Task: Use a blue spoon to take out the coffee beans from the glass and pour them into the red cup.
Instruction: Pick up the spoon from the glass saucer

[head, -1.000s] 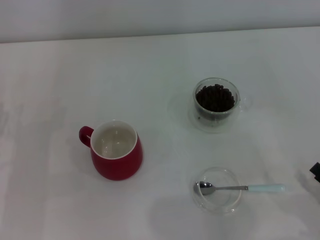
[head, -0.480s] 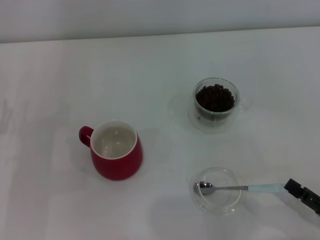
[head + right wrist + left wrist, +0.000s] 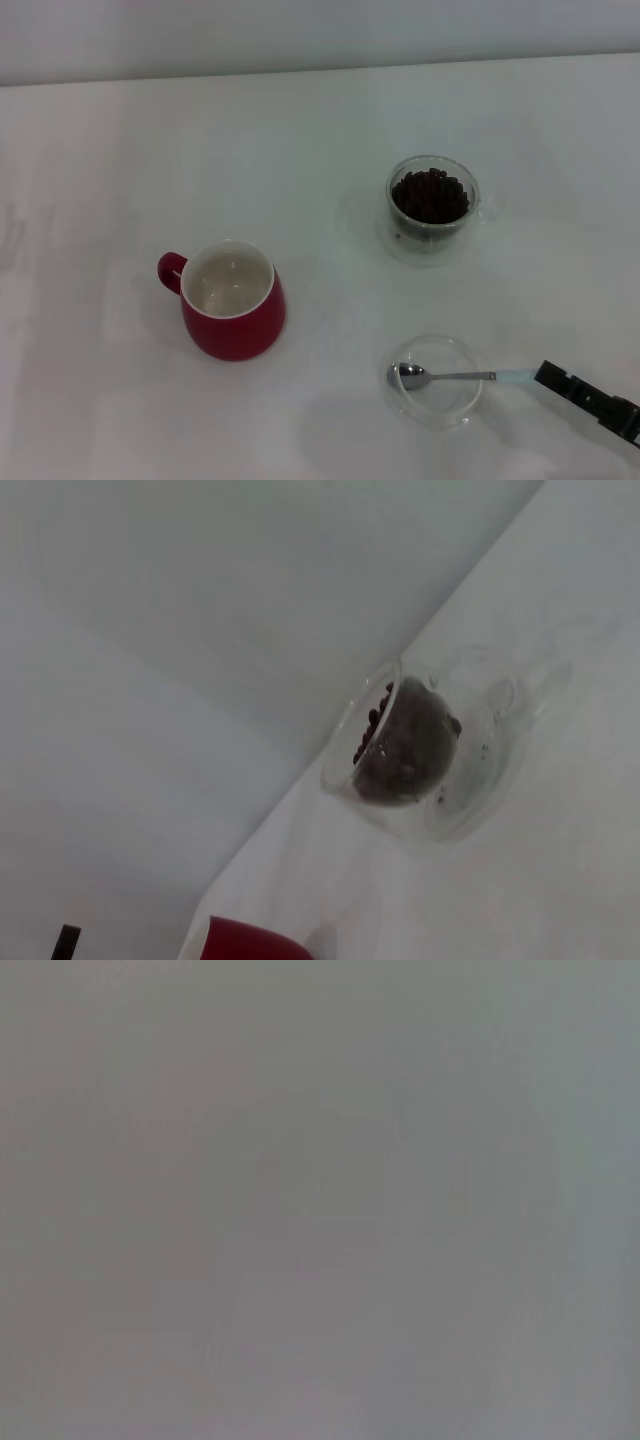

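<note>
Presently, the right gripper (image 3: 548, 375) is seen at lower right, at the blue spoon's (image 3: 470, 376) handle end; it is open and not gripping.

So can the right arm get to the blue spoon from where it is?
Probably yes. The right gripper is already at the tip of the blue spoon, whose handle sticks out over the rim of the glass dish toward it. Nothing stands between them. It is open.
</note>
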You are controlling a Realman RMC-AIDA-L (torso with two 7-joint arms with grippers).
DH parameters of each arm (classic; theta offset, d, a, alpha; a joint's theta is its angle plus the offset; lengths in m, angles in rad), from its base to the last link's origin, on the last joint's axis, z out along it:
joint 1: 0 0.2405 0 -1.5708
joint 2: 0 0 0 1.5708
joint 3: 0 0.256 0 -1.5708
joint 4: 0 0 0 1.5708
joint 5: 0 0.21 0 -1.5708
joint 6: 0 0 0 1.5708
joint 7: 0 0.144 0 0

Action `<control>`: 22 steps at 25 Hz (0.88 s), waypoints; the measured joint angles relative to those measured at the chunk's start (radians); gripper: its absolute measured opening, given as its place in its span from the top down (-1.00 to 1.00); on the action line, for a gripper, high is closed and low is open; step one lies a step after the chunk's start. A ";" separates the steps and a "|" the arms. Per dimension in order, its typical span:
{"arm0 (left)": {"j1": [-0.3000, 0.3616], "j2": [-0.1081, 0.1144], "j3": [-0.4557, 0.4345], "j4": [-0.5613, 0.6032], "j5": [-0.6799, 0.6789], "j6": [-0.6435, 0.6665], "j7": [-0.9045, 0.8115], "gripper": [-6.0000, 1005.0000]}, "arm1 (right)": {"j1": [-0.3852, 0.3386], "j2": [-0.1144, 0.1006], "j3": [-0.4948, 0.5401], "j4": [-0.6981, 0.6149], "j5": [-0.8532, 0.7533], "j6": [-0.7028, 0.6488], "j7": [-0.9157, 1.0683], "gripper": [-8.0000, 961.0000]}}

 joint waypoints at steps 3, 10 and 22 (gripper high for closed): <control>0.000 0.000 0.001 0.000 0.000 0.000 0.000 -0.78 | 0.003 0.000 0.000 -0.005 -0.003 0.004 0.000 -0.41; 0.000 0.000 0.001 0.000 0.004 0.000 -0.001 -0.77 | 0.012 0.000 -0.003 -0.013 -0.012 0.005 0.000 -0.39; -0.001 0.000 0.001 0.000 0.005 0.000 -0.001 -0.77 | 0.023 -0.002 -0.011 -0.013 -0.028 0.007 0.007 -0.37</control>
